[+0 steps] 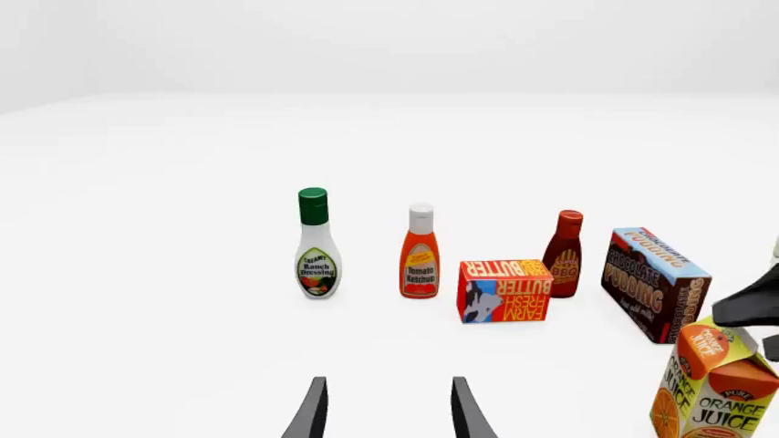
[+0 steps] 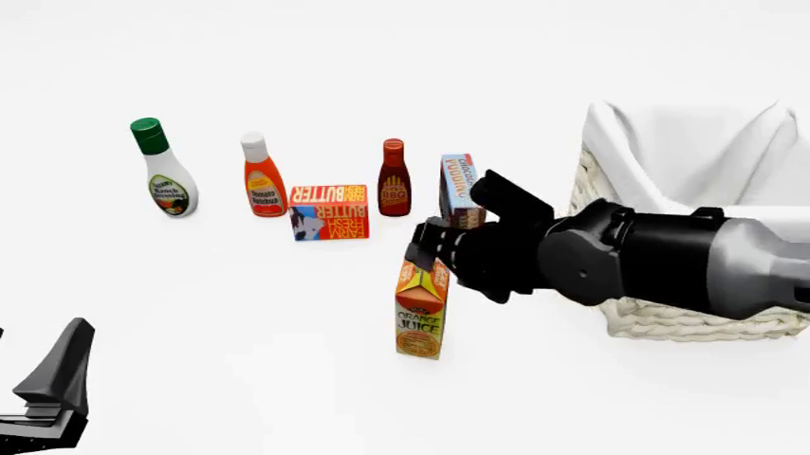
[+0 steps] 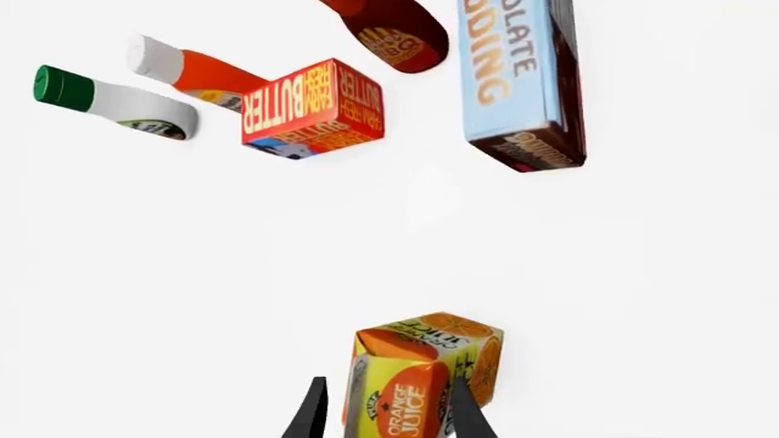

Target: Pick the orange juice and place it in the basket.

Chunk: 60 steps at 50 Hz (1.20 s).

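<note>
The orange juice (image 2: pixel 420 318) carton stands upright on the white table, left of the basket (image 2: pixel 671 318), a big cream wicker one with a white liner. My right gripper (image 2: pixel 431 251) is down at the carton's gable top. In the right wrist view its fingers (image 3: pixel 314 412) straddle the orange juice (image 3: pixel 420 365), open, with a gap on one side. My left gripper (image 2: pixel 51 379) hangs open at the near left with nothing between its fingers (image 1: pixel 310 411). The carton (image 1: pixel 712 392) also shows at the edge of the left wrist view.
Behind the carton runs a row of groceries: ranch dressing (image 2: pixel 167 185), ketchup (image 2: pixel 262 185), a butter box (image 2: pixel 329 213), a brown sauce bottle (image 2: pixel 395 185) and a chocolate pudding box (image 2: pixel 458 185). My right arm crosses in front of the basket.
</note>
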Available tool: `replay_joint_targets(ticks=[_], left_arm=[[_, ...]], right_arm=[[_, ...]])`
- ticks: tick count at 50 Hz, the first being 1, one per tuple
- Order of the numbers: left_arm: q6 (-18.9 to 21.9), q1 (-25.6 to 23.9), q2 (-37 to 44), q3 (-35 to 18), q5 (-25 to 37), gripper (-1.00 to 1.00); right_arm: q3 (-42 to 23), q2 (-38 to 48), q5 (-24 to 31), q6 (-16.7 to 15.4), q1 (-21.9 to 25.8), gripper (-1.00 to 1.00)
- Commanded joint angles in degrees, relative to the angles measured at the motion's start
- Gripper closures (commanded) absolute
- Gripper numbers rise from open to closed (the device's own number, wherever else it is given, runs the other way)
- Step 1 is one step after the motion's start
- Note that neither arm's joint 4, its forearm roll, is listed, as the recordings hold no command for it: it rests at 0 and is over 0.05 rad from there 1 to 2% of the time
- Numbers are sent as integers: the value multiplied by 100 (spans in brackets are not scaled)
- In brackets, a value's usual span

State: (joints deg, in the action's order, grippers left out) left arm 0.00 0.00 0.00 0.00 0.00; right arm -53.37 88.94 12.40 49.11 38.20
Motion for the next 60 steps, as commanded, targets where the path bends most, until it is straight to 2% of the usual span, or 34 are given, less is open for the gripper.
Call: replay_joint_targets(ticks=[1,21,47,48,60], left_arm=[[0,0,0,0,0,-100],[0,0,0,0,0,-100],[0,0,0,0,0,-100],[0,0,0,0,0,-100],[0,0,0,0,0,-100]], right_arm=[[66,177,-149,151,206,-100],[57,351,-134,26,160,-100],[176,641,-457,194,352,-100],[166,623,-451,196,334,100],[74,398,-370,-10,348,100]])
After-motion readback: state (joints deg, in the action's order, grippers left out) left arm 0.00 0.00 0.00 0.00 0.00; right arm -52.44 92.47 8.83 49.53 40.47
